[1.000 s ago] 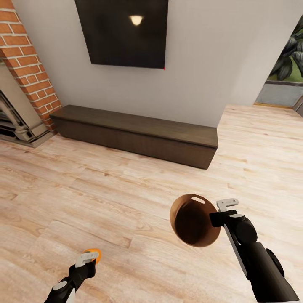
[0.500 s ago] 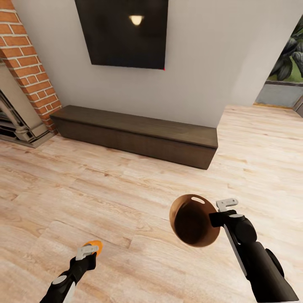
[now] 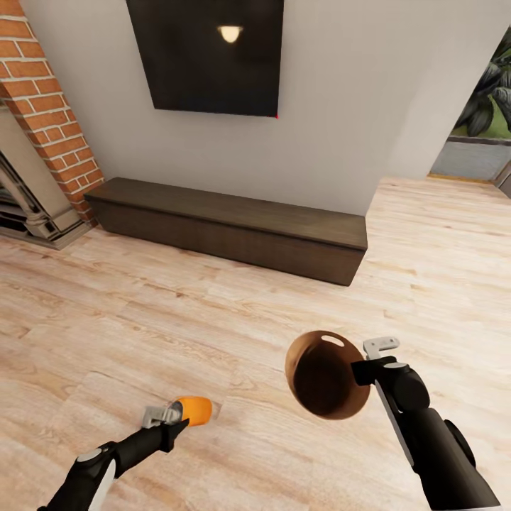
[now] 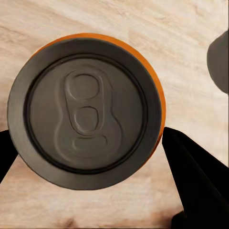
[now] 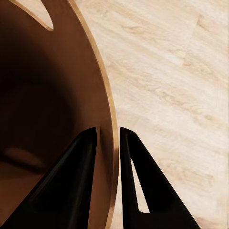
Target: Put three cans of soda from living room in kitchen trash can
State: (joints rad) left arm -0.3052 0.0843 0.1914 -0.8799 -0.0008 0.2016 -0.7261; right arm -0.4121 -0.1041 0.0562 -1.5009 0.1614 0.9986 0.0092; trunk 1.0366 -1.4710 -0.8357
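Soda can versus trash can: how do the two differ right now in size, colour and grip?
The soda can is small and orange with a grey top; the trash can is far bigger, tan outside, dark brown inside. The left gripper clamps the soda can's body; the right gripper pinches the trash can's rim wall. Both are round and held above the wood floor.

Orange can (image 3: 194,410) (grey top), brown bin (image 3: 323,374)

open floor (image 3: 213,319) before low bench (image 3: 234,231)
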